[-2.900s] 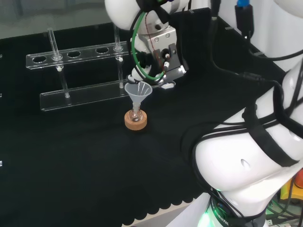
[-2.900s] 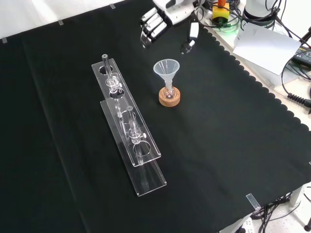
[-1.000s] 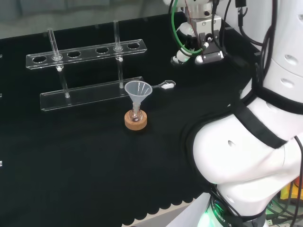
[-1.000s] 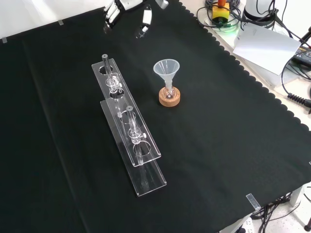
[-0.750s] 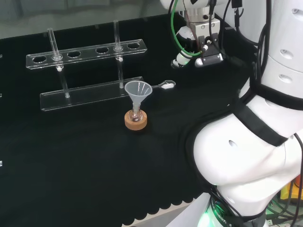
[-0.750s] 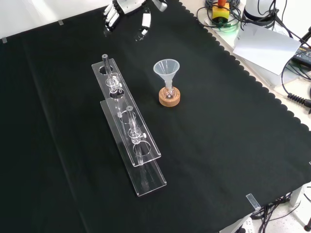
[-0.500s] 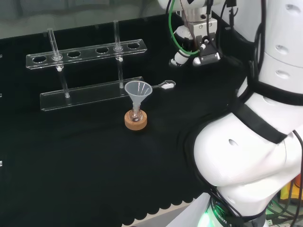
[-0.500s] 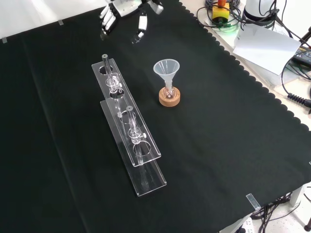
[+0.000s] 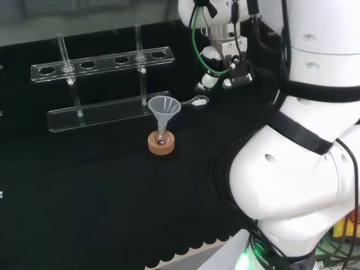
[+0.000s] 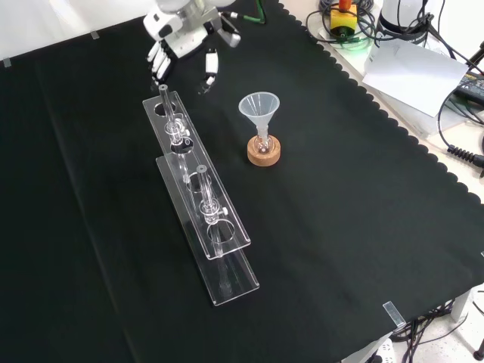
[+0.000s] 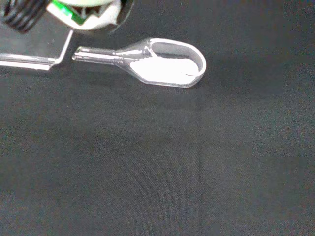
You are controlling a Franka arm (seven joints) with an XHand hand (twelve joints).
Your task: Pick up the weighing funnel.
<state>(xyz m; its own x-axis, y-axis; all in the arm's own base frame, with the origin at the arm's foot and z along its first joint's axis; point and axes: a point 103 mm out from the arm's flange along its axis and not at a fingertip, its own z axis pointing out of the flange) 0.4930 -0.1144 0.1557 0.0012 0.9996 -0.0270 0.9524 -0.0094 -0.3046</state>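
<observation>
— Where's your weighing funnel [image 11: 162, 62]?
— Flat on the cloth [image 9: 84, 180] by the rack's [image 9: 107, 114] end, holding white powder. The hand [image 10: 181, 45] hovers nearby, fingers relaxed, empty.
— Handling?
— Probably light, slick and breakable. Pinch the bowl's sides and keep it level.

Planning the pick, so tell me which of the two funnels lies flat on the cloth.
The small weighing funnel, scoop-shaped with white powder inside; the big funnel stands upright in its flask.

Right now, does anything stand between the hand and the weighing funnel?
Nothing visible does. The hand hovers open above the weighing funnel, which lies on bare cloth. The clear rack's base ends near its stem, off to the side.
</observation>
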